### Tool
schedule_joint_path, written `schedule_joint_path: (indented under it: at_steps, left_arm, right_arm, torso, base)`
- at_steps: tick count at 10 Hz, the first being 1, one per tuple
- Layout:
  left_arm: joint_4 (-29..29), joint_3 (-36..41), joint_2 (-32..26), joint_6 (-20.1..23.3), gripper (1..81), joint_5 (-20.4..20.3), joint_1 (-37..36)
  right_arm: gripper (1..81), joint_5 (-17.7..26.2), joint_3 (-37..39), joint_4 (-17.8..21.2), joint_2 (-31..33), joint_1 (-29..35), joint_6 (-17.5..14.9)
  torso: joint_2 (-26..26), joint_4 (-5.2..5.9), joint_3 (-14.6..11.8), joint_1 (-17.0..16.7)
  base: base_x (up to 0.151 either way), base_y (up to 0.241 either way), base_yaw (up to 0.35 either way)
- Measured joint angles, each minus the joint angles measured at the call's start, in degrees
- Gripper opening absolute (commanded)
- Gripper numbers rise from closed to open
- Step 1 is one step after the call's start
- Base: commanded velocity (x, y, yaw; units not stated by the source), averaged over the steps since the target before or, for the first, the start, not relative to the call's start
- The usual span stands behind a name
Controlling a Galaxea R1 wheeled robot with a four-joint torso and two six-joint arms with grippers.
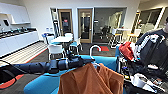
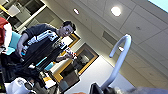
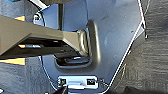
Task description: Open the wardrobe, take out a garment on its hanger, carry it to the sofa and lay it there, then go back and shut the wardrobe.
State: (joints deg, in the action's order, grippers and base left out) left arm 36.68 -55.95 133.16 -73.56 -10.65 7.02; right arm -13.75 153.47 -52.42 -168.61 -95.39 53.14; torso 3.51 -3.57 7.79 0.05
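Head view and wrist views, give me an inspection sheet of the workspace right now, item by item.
Surface: blue sofa ahead, bare seat showing.
Job's things: orange garment hanging on a white hanger, in front of the sofa.
Clutter: red bag at the sofa's far end.
Grippers: left gripper at the hanger's neck; fingers unclear.
Cables: black cable along the left arm.
Surroundings: person with control rig, white tables and chairs, kitchen counter, wooden doors.
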Motion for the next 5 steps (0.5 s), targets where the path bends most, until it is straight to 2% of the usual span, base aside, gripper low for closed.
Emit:
schedule_joint_path:
  at_steps: [2, 5]
  left_arm:
    - [0.0, 0.0, 0.0, 0.0, 1.0, 0.1, 0.0]
    - [0.0, 0.0, 0.2, 0.0, 1.0, 0.1, 0.0]
  right_arm:
    - [81.1, 0.0, 0.0, 0.0, 0.0, 0.0, 0.0]
    - [81.1, 0.0, 0.0, 0.0, 0.0, 0.0, 0.0]
  torso:
    - [0.0, 0.00, 0.0, 0.0]
    - [0.0, 0.00, 0.0, 0.0]
  base:
    - [0.000, 0.000, -0.214]
    - [0.000, -0.021, 0.000]
